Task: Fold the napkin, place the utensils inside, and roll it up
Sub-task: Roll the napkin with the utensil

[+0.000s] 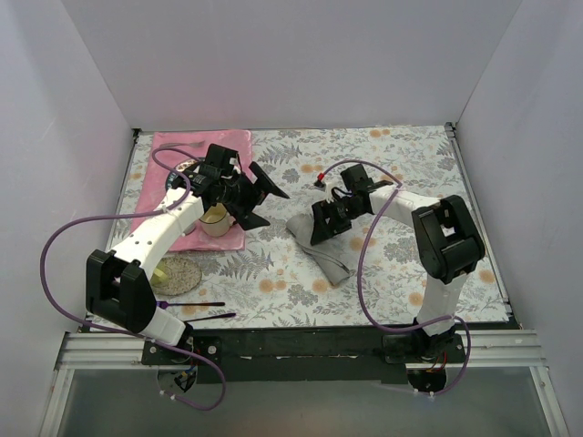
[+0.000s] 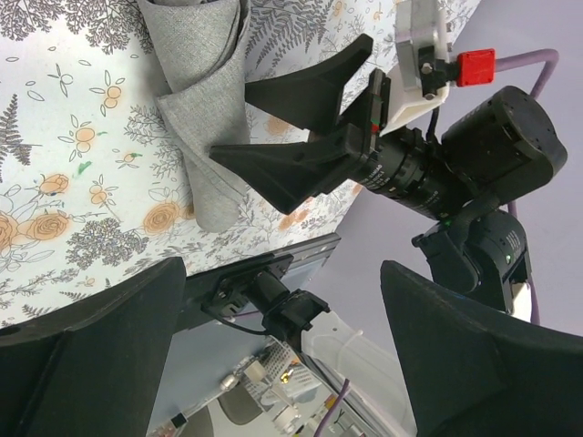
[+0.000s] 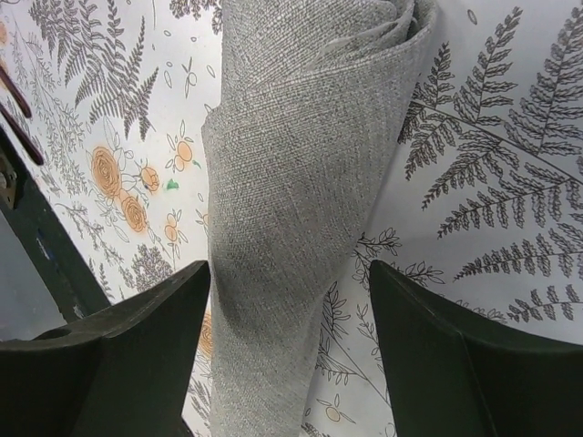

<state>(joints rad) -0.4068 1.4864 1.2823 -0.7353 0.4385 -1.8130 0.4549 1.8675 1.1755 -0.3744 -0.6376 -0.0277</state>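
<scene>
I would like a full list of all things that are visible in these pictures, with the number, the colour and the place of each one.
napkin: one, grey, loosely rolled, middle of the table
placemat: one, pink, far left of the table
cup: one, cream, on the placemat, under the left hand
round mat: one, beige, beside the placemat's near edge
thin utensils: two, dark, one with a purple handle, near left edge
tablecloth: one, white with grey ferns and orange flowers, covering the table
arms: two, white and black, bolted at the near edge
left hand: one, black, open, above the cup
right hand: one, black, open, straddling the napkin
</scene>
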